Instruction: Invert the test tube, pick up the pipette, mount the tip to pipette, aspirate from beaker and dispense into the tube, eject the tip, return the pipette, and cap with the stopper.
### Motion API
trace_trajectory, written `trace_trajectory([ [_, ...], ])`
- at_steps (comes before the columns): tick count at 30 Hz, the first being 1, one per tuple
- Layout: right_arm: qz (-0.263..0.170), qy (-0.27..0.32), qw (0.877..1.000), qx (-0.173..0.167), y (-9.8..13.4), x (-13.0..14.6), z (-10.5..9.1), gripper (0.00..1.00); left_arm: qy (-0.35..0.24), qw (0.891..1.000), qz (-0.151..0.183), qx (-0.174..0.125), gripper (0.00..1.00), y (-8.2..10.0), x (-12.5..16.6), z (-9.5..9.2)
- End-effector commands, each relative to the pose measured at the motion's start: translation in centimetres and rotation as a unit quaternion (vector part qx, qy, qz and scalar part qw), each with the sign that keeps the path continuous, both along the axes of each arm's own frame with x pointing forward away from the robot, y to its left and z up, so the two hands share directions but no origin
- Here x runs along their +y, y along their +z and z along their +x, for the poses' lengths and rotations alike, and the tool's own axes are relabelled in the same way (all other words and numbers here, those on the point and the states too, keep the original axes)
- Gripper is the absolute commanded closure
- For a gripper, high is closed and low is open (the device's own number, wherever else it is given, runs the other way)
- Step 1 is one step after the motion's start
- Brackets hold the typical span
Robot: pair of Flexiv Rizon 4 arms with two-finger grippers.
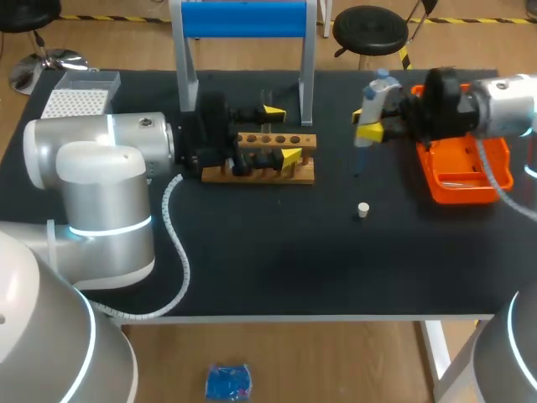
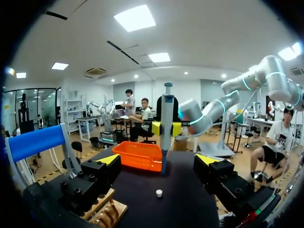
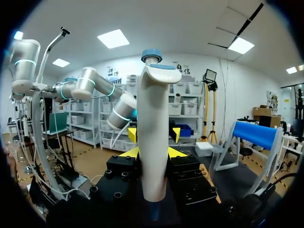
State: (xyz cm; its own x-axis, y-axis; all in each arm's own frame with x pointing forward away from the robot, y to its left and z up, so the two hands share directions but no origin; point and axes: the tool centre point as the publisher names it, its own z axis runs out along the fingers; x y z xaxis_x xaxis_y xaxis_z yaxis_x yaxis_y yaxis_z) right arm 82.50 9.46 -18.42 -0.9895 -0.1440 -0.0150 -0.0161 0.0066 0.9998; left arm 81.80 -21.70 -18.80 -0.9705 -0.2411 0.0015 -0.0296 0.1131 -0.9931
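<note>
My right gripper is shut on the white pipette with a blue cap, holding it upright above the table right of centre. In the right wrist view the pipette stands between that gripper's yellow-tipped fingers. My left gripper is open over the wooden tube rack, with nothing between its fingers. From the left wrist view, the open gripper faces the held pipette, and the rack lies below its fingers. A small white stopper sits on the black table. A clear test tube stands in the rack.
An orange tray lies under my right arm at the right edge. A white tip box stands at the back left. A stand with a blue roll rises behind the rack.
</note>
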Motion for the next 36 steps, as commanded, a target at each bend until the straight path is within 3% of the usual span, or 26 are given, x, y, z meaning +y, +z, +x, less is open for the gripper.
trace_trajectory([
  [1, 0.003, 0.005, 1.0, 0.001, -0.8, 1.7, 0.6, 1.0, 0.006, 1.0, -0.003, 0.0, 0.0, 0.4, -0.2, -0.2],
  [17, 0.014, 0.009, 1.0, 0.011, -1.4, 3.4, 0.2, 1.0, 0.015, 0.999, -0.023, -0.024, 0.0, 3.1, -0.9, -0.5],
  [36, 0.0, 0.045, 0.999, -0.007, -1.3, 7.5, 0.2, 1.0, 0.012, 0.999, -0.019, -0.024, 0.0, 3.4, -1.0, -0.5],
])
